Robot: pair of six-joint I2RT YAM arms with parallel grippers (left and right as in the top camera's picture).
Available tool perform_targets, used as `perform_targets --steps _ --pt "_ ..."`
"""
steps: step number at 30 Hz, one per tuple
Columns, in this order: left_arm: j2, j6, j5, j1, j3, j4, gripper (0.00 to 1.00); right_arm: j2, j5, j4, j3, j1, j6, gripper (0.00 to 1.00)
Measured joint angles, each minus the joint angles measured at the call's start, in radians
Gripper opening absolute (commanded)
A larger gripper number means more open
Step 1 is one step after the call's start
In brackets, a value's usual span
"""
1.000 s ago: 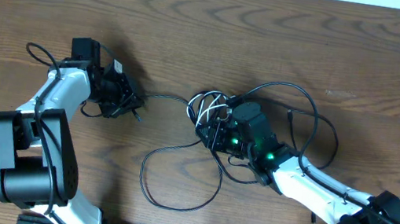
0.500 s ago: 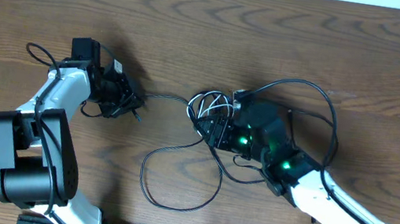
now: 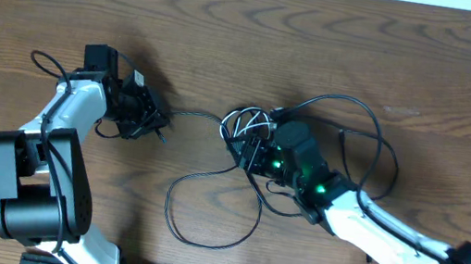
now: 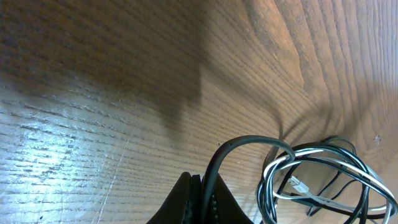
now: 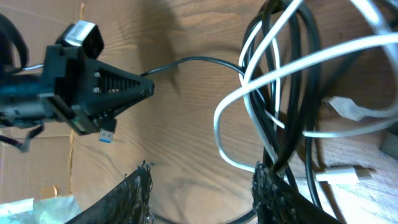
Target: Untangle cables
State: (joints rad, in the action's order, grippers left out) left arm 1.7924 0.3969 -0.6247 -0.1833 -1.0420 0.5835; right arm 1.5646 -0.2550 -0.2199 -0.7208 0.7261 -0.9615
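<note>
1. Black cable (image 3: 196, 115): one strand runs left to right across the desk (image 3: 325, 33), from the left jaws to a tangle at mid-desk. Slack loops lie on the near side and to the right.
2. White cable (image 3: 242, 127): coiled inside that tangle.
3. Left arm (image 3: 70, 112): bent, wrist aimed right. Left jaws are pressed together, pinching the black cable.
4. Right arm (image 3: 370, 232): stretched low, diagonally toward the tangle. Right jaws are spread, with the cables beside one finger.

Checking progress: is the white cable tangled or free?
Tangled: white cable loops weave through the black cable coils, right wrist view.
</note>
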Motion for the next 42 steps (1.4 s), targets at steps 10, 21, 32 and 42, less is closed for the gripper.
perform_targets --steps 10,21,32,42 --pt "0.000 0.000 0.000 0.000 0.000 0.000 0.08 0.052 0.051 -0.031 0.000 0.005 0.034 0.51" --pt "0.000 0.000 0.000 0.000 0.000 0.000 0.08 0.075 0.158 -0.049 0.000 0.054 0.067 0.53" --pt "0.000 0.000 -0.001 0.000 0.000 0.000 0.08 0.233 0.235 -0.197 -0.003 0.080 0.112 0.57" --pt "0.000 0.000 0.000 0.000 0.000 0.000 0.08 0.249 0.237 -0.214 -0.005 0.080 0.155 0.01"
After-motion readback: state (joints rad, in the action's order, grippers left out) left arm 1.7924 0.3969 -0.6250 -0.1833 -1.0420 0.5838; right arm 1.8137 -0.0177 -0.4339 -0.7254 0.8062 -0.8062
